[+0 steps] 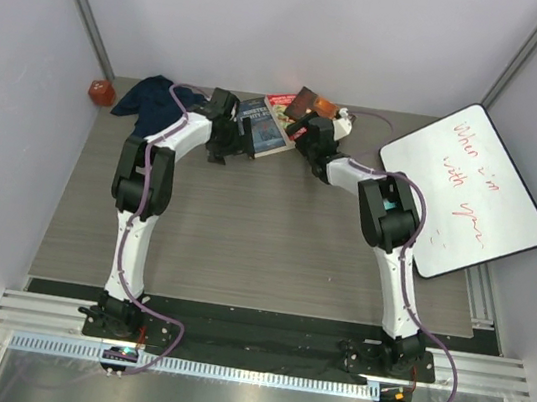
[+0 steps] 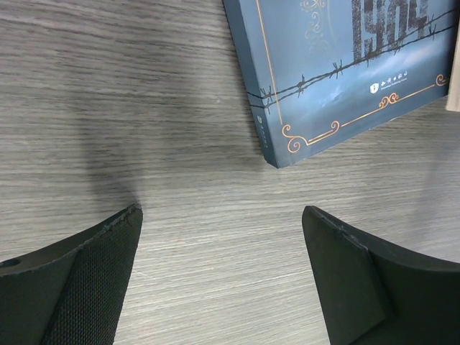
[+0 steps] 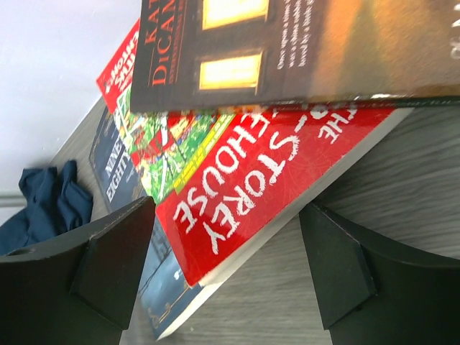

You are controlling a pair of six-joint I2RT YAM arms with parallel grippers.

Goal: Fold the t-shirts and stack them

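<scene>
Jaws hung open and empty on both sides, seemingly fussing over stacked paperback books [image 1: 267,130] while the crumpled navy-blue fabric t-shirt [image 1: 153,95] lay ignored.

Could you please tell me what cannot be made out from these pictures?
- t-shirts: in the top view the navy heap is too small to count garments; in the right wrist view the left edge cuts it off.
- blue book: in the left wrist view the top edge cuts off the title.
- dark book: in the right wrist view the top edge cuts off the cover.
- red object: in the top view it is too small to identify.
</scene>
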